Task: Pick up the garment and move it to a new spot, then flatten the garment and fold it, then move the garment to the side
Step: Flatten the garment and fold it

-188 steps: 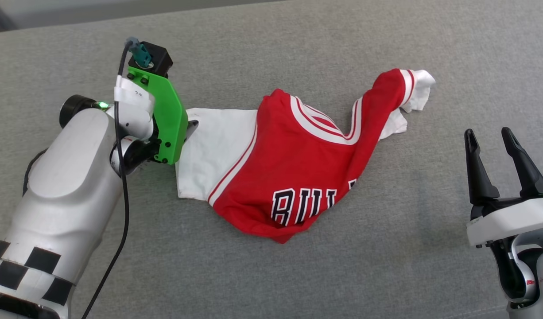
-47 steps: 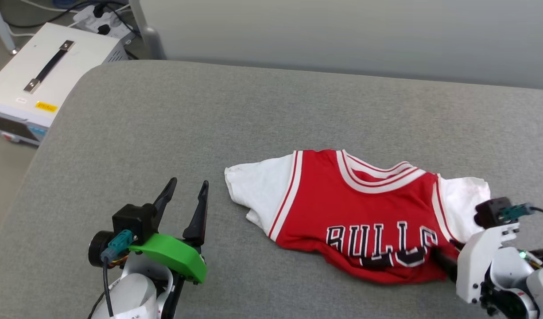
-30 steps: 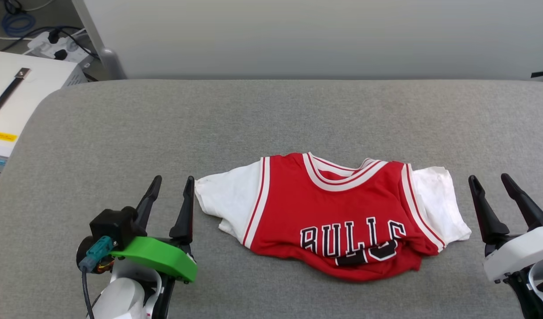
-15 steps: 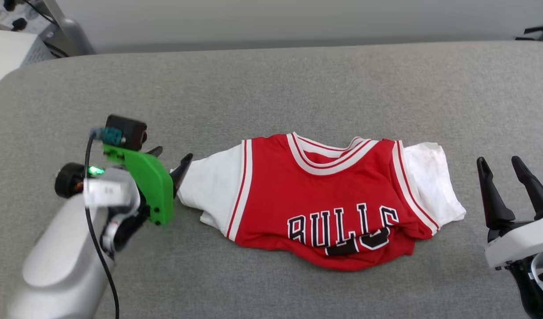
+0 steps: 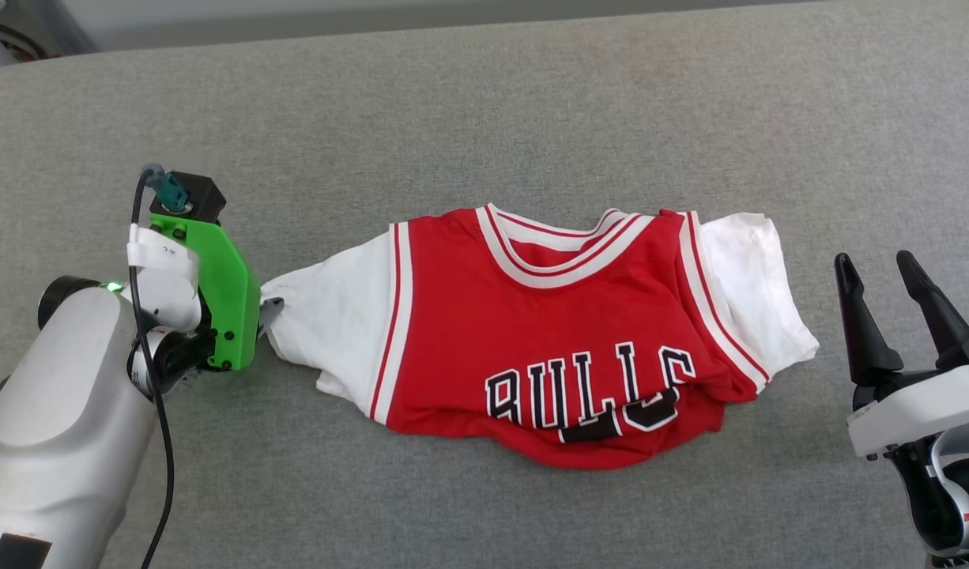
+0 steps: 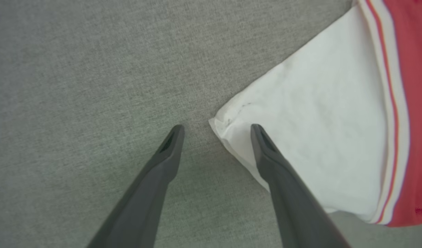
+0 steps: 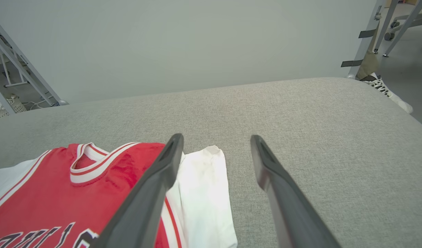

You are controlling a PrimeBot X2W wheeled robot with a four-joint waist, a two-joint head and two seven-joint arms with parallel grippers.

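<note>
The grey table [image 5: 532, 95] carries the shirt [image 5: 563, 316], front up, its hem bunched under. Right of the shirt and apart from it, the right gripper [image 5: 874, 261] hangs spread. The left gripper [image 6: 216, 129], also spread, straddles the shirt's white sleeve [image 6: 300, 137] corner. It should go lower, pinch both layers, then pull outward.

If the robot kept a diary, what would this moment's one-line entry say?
step: flattening garment | left gripper: open at white sleeve corner | right gripper: open, clear of garment | garment: hem bunched, on grey surface

left pincer [image 6: 217, 127] | swung over to sleeve corner of garment [image 5: 548, 340] | corner now between its jaws
</note>
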